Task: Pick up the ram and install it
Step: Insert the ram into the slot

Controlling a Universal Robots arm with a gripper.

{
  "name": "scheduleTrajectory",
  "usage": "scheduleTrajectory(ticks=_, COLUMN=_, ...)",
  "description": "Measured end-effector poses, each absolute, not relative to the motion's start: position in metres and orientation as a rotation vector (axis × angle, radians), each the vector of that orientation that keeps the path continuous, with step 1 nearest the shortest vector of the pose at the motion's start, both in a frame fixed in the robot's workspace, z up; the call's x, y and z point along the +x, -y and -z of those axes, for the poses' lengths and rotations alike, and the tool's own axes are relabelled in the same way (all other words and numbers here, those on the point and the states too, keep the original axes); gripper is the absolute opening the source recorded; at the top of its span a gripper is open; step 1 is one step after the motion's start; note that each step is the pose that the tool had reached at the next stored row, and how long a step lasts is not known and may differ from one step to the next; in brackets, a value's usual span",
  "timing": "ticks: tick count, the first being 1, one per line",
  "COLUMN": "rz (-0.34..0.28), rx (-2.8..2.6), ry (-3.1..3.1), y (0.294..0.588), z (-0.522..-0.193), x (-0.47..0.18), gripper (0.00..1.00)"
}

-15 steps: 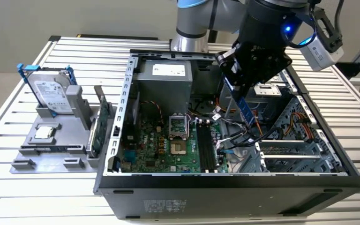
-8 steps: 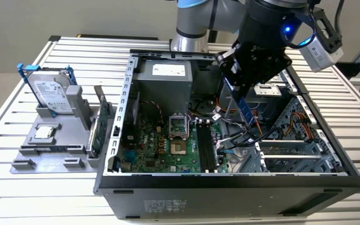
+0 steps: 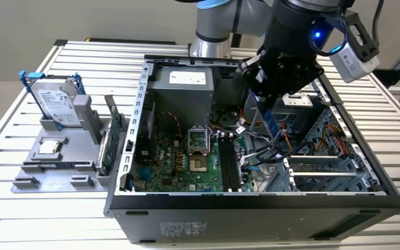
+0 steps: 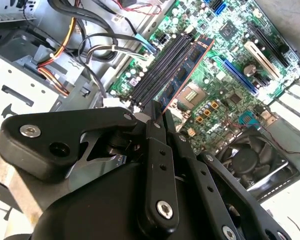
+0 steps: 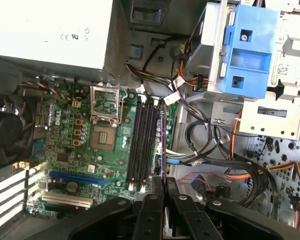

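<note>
Gripper [image 3: 266, 99]: black, two-fingered, upper centre of the exterior view, hanging over the open computer case [image 3: 255, 203]. The jaws are drawn in to a narrow gap and clamp the middle of the ram. It also appears in the second wrist view [image 4: 157, 112] and the first wrist view [image 5: 165, 182].

Ram [image 3: 273, 125]: thin blue-green stick held roughly level between the fingers, in line with the slots. It is held in the air inside the case and is not seated. In the second wrist view it extends from the fingertips, chips showing, towards the board [image 4: 187, 67].

Memory slots [image 3: 229, 166]: a row of long black sockets on the motherboard [image 3: 175, 161], below the ram and a little to the exterior view's left of it.

CPU socket [image 3: 198, 166]: just beside the slots, on the exterior view's left.

Power supply [image 3: 186, 86]: grey box at the back of the case.

Hard drive [image 3: 52, 101]: silver, in a blue frame, standing in a grey holder [image 3: 61, 166] at the exterior view's left, outside the case.

Circuit card [image 3: 113, 133]: green, standing on edge between the holder and the case.

Table [image 3: 33, 229]: slatted aluminium, carrying everything.
</note>
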State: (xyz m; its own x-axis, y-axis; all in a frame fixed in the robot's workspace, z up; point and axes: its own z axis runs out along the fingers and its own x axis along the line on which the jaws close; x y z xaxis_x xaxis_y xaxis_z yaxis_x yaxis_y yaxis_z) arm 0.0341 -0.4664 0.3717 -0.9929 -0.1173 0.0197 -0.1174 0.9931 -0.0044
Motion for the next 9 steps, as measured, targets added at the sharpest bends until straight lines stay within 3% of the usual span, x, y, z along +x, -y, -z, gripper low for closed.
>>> scheduleTrajectory(ticks=9, rz=-0.009, rx=0.171, ry=3.117, y=0.4664, z=-0.3687, x=0.0341, gripper=0.0)
